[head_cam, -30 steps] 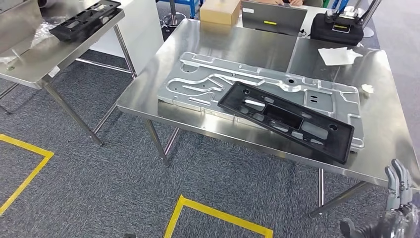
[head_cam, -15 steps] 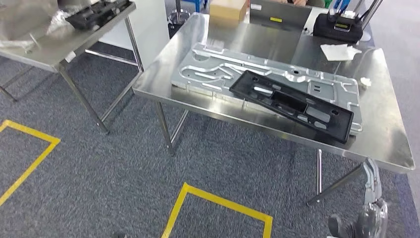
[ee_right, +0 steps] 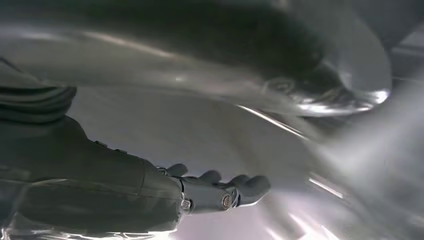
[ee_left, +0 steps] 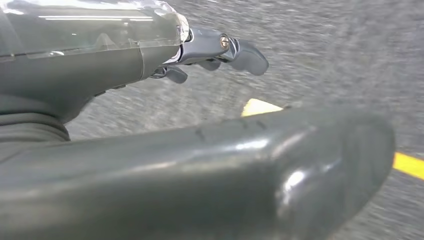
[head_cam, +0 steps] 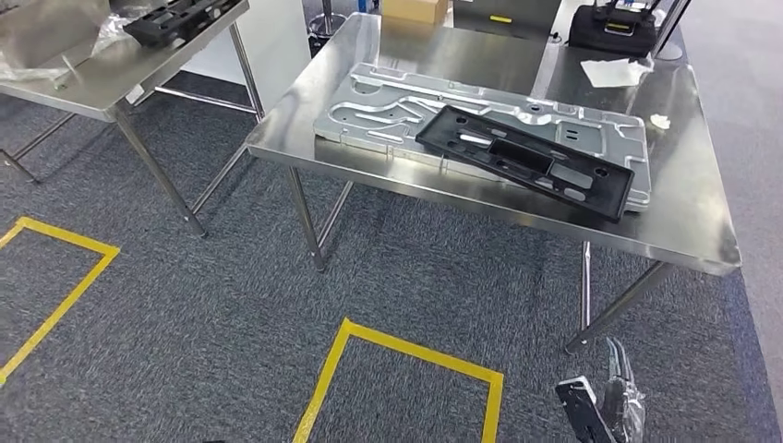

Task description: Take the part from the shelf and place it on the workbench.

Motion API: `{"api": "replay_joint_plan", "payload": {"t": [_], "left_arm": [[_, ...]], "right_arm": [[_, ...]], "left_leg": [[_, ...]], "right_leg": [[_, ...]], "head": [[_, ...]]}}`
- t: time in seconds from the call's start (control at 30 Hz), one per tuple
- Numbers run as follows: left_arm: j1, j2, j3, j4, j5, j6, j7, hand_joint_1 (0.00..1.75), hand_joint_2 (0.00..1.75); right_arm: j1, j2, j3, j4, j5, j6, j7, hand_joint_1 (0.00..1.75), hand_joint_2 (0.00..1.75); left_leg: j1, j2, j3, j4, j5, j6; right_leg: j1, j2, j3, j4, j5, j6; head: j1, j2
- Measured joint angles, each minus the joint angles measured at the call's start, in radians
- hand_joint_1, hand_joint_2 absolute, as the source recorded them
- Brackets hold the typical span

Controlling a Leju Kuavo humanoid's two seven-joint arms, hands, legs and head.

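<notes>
A flat black plastic part (head_cam: 524, 161) lay across a ribbed metal plate (head_cam: 388, 111) on the shiny steel table (head_cam: 683, 221). The right robot hand (head_cam: 614, 406) hung low, holding nothing; the left robot hand (ee_left: 150, 100) held nothing too, fingers loosely extended.

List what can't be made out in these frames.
- Right hand: head view cuts it at the bottom edge; the blurred right wrist view leaves its surroundings unreadable.
- Second black part on the far table: cut by the top edge.
- Left hand: its thumb hides much of the floor.

head high looking down, wrists close behind fingers (ee_left: 240, 52)
</notes>
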Motion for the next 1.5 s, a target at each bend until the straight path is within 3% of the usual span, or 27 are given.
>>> {"api": "replay_joint_plan", "payload": {"t": [0.07, 0.13, 0.17, 0.23, 0.3, 0.33, 0.4, 0.47, 0.57, 0.6, 0.67, 0.7, 0.73, 0.8, 0.87, 0.93, 0.97, 1.0, 1.07, 1.1, 1.13, 1.2, 1.27, 1.33, 1.37, 1.43, 1.5], "left_arm": [[0.003, 0.002, 0.003, 0.000, -0.002, 0.014, 0.010, 0.00, 0.00], [0.006, 0.005, 0.006, 0.000, -0.006, 0.018, 0.016, 0.00, 0.00], [0.007, 0.007, 0.008, 0.000, -0.009, 0.018, 0.017, 0.00, 0.00], [0.007, 0.011, 0.008, 0.000, -0.017, 0.017, 0.021, 0.00, 0.00], [0.005, 0.013, 0.008, 0.000, -0.027, 0.011, 0.022, 0.00, 0.00], [0.004, 0.013, 0.008, 0.000, -0.033, 0.007, 0.023, 0.00, 0.00], [0.006, 0.014, 0.007, 0.000, -0.047, 0.000, 0.024, 0.00, 0.00], [0.007, 0.013, 0.000, 0.000, -0.064, -0.005, 0.030, 0.00, 0.00], [0.006, 0.013, -0.011, 0.000, -0.080, -0.006, 0.036, 0.00, 0.00], [0.006, 0.013, -0.013, 0.000, -0.082, -0.006, 0.037, 0.00, 0.00], [0.006, 0.013, -0.018, 0.000, -0.090, -0.008, 0.038, 0.00, 0.00], [0.007, 0.013, -0.022, 0.000, -0.093, -0.009, 0.040, 0.00, 0.00], [0.006, 0.013, -0.026, 0.000, -0.096, -0.010, 0.042, 0.00, 0.00], [0.005, 0.010, -0.032, 0.000, -0.097, -0.011, 0.045, 0.00, 0.00], [0.004, 0.007, -0.034, 0.000, -0.096, -0.012, 0.047, 0.00, 0.00], [0.003, 0.007, -0.035, 0.000, -0.094, -0.011, 0.050, 0.00, 0.00], [0.004, 0.007, -0.035, 0.000, -0.094, -0.010, 0.052, 0.00, 0.00], [0.005, 0.007, -0.035, 0.000, -0.094, -0.009, 0.054, 0.00, 0.00], [0.007, 0.007, -0.034, 0.000, -0.094, -0.007, 0.057, 0.00, 0.00], [0.007, 0.006, -0.035, 0.000, -0.095, -0.006, 0.060, 0.00, 0.00], [0.007, 0.006, -0.035, 0.000, -0.096, -0.004, 0.062, 0.00, 0.00], [0.007, 0.006, -0.036, 0.000, -0.104, -0.001, 0.070, 0.00, 0.00], [0.007, 0.007, -0.039, 0.000, -0.116, -0.003, 0.076, 0.00, 0.00], [0.006, 0.006, -0.047, 0.000, -0.129, -0.012, 0.081, 0.00, 0.00], [0.006, 0.006, -0.052, 0.000, -0.135, -0.016, 0.083, 0.00, 0.00], [0.009, 0.005, -0.060, 0.000, -0.146, -0.023, 0.087, 0.00, 0.00], [0.010, 0.004, -0.066, 0.000, -0.154, -0.027, 0.089, 0.00, 0.00]], "right_arm": [[-0.032, 0.000, -0.033, 0.197, 0.005, 0.000, 0.055, 0.00, 0.00], [-0.047, 0.000, -0.055, 0.346, 0.013, 0.014, 0.119, 0.00, 0.00], [-0.051, 0.000, -0.065, 0.408, 0.013, 0.029, 0.154, 0.00, 0.00], [-0.055, 0.000, -0.086, 0.504, -0.003, 0.071, 0.236, 0.00, 0.00], [-0.054, -0.001, -0.114, 0.569, -0.039, 0.107, 0.310, 0.00, 0.00], [-0.053, -0.003, -0.131, 0.594, -0.057, 0.119, 0.340, 0.00, 0.00], [-0.051, -0.006, -0.168, 0.641, -0.085, 0.135, 0.385, 0.00, 0.00], [-0.047, -0.009, -0.197, 0.674, -0.096, 0.144, 0.412, 0.00, 0.00], [-0.046, -0.012, -0.224, 0.702, -0.100, 0.151, 0.423, 0.00, 0.00], [-0.047, -0.013, -0.229, 0.707, -0.100, 0.153, 0.424, 0.00, 0.00], [-0.048, -0.015, -0.238, 0.716, -0.100, 0.160, 0.420, 0.00, 0.00], [-0.048, -0.016, -0.242, 0.719, -0.100, 0.165, 0.415, 0.00, 0.00], [-0.049, -0.017, -0.244, 0.721, -0.099, 0.170, 0.409, 0.00, 0.00], [-0.055, -0.020, -0.247, 0.723, -0.089, 0.177, 0.394, 0.00, 0.00], [-0.061, -0.024, -0.247, 0.727, -0.073, 0.180, 0.383, 0.00, 0.00], [-0.063, -0.026, -0.246, 0.731, -0.057, 0.182, 0.378, 0.00, 0.87], [-0.064, -0.026, -0.246, 0.733, -0.049, 0.183, 0.376, 0.00, 1.31], [-0.065, -0.026, -0.244, 0.735, -0.042, 0.184, 0.375, 0.00, 1.31], [-0.066, -0.026, -0.241, 0.738, -0.032, 0.187, 0.375, 0.00, 0.44], [-0.065, -0.026, -0.239, 0.740, -0.030, 0.189, 0.375, 0.00, 0.00], [-0.065, -0.026, -0.238, 0.741, -0.029, 0.190, 0.375, 0.00, 0.00], [-0.065, -0.025, -0.238, 0.744, -0.028, 0.189, 0.377, 0.00, 0.00], [-0.065, -0.024, -0.238, 0.746, -0.033, 0.179, 0.378, 0.00, 0.00], [-0.067, -0.023, -0.239, 0.747, -0.045, 0.163, 0.376, 0.00, 0.00], [-0.068, -0.022, -0.240, 0.747, -0.049, 0.157, 0.374, 0.00, 0.00], [-0.068, -0.021, -0.243, 0.747, -0.056, 0.152, 0.368, 0.00, 0.00], [-0.065, -0.021, -0.247, 0.748, -0.062, 0.155, 0.365, 0.00, 0.00]], "left_leg": [[0.006, -0.002, -0.034, 0.124, -0.095, -0.012], [0.013, -0.001, -0.037, 0.209, -0.112, -0.021], [0.016, -0.001, -0.013, 0.199, -0.086, -0.023], [0.019, -0.003, 0.082, 0.086, -0.043, -0.022], [0.015, -0.005, 0.169, -0.047, -0.054, -0.012], [0.012, -0.007, 0.187, -0.080, -0.066, -0.004], [0.009, -0.004, 0.180, -0.091, -0.058, 0.014], [0.010, 0.002, 0.162, -0.096, -0.036, 0.034], [0.005, 0.007, 0.115, -0.097, 0.003, 0.049], [0.003, 0.007, 0.099, -0.095, 0.015, 0.050], [-0.001, 0.007, 0.064, -0.088, 0.038, 0.048], [-0.003, 0.007, 0.047, -0.083, 0.048, 0.047], [-0.003, 0.007, 0.032, -0.078, 0.058, 0.045], [-0.007, 0.007, 0.012, -0.068, 0.074, 0.037], [-0.007, 0.009, 0.005, -0.066, 0.091, 0.026], [-0.004, 0.009, -0.001, -0.064, 0.096, 0.013], [-0.002, 0.006, -0.008, -0.050, 0.075, 0.007], [-0.001, 0.004, -0.020, -0.016, 0.033, 0.001], [0.005, 0.002, -0.051, 0.103, -0.073, -0.008], [0.007, 0.002, -0.062, 0.168, -0.104, -0.013], [0.010, 0.002, -0.064, 0.215, -0.104, -0.016], [0.014, 0.002, -0.024, 0.214, -0.045, -0.018], [0.015, -0.009, 0.080, 0.089, -0.013, -0.013], [0.013, -0.024, 0.169, -0.046, -0.046, -0.002], [0.011, -0.027, 0.188, -0.081, -0.062, 0.004], [0.011, -0.016, 0.184, -0.097, -0.062, 0.020], [0.012, -0.002, 0.176, -0.101, -0.048, 0.038]], "right_leg": [[0.000, -0.006, -0.029, 0.003, 0.021, -0.002], [-0.001, -0.009, -0.064, 0.012, 0.041, 0.001], [-0.002, -0.010, -0.082, 0.019, 0.049, 0.004], [-0.004, -0.009, -0.114, 0.035, 0.062, 0.012], [-0.003, -0.007, -0.132, 0.048, 0.075, 0.024], [-0.003, -0.007, -0.136, 0.050, 0.083, 0.031], [-0.005, -0.006, -0.140, 0.049, 0.098, 0.045], [-0.009, -0.001, -0.154, 0.075, 0.062, 0.055], [-0.011, 0.006, -0.196, 0.239, -0.095, 0.064], [-0.011, 0.007, -0.203, 0.296, -0.121, 0.065], [-0.011, 0.007, -0.177, 0.336, -0.098, 0.064], [-0.010, 0.008, -0.139, 0.304, -0.068, 0.060], [-0.008, 0.008, -0.084, 0.242, -0.047, 0.054], [0.000, 0.008, 0.030, 0.085, -0.057, 0.039], [0.008, 0.008, 0.076, 0.007, -0.078, 0.025], [0.007, 0.005, 0.064, 0.001, -0.061, 0.011], [0.005, 0.003, 0.055, 0.001, -0.050, 0.003], [0.002, 0.000, 0.043, -0.001, -0.037, -0.003], [0.002, -0.002, 0.013, 0.002, -0.015, -0.009], [0.002, -0.002, -0.005, 0.004, -0.005, -0.009], [0.002, -0.003, -0.023, 0.008, 0.005, -0.007], [0.001, -0.001, -0.059, 0.018, 0.023, -0.001], [0.001, 0.004, -0.088, 0.032, 0.037, 0.008], [0.003, 0.010, -0.105, 0.045, 0.048, 0.020], [0.004, 0.013, -0.111, 0.048, 0.055, 0.026], [0.002, 0.019, -0.118, 0.052, 0.064, 0.039], [-0.002, 0.021, -0.139, 0.097, 0.031, 0.048]], "head": [[0.000, 0.000], [0.000, 0.000], [0.000, 0.000], [0.000, 0.000], [0.000, 0.000], [0.000, 0.000], [0.000, 0.000], [0.000, 0.000], [0.000, 0.000], [0.000, 0.000], [0.000, 0.000], [0.000, 0.000], [0.000, 0.000], [0.000, 0.000], [0.000, 0.000], [0.000, 0.000], [0.000, 0.000], [0.000, 0.000], [0.000, 0.000], [0.000, 0.000], [0.000, 0.000], [0.000, 0.000], [0.000, 0.000], [0.000, 0.000], [0.000, 0.000], [0.000, 0.000], [0.000, 0.000]]}}
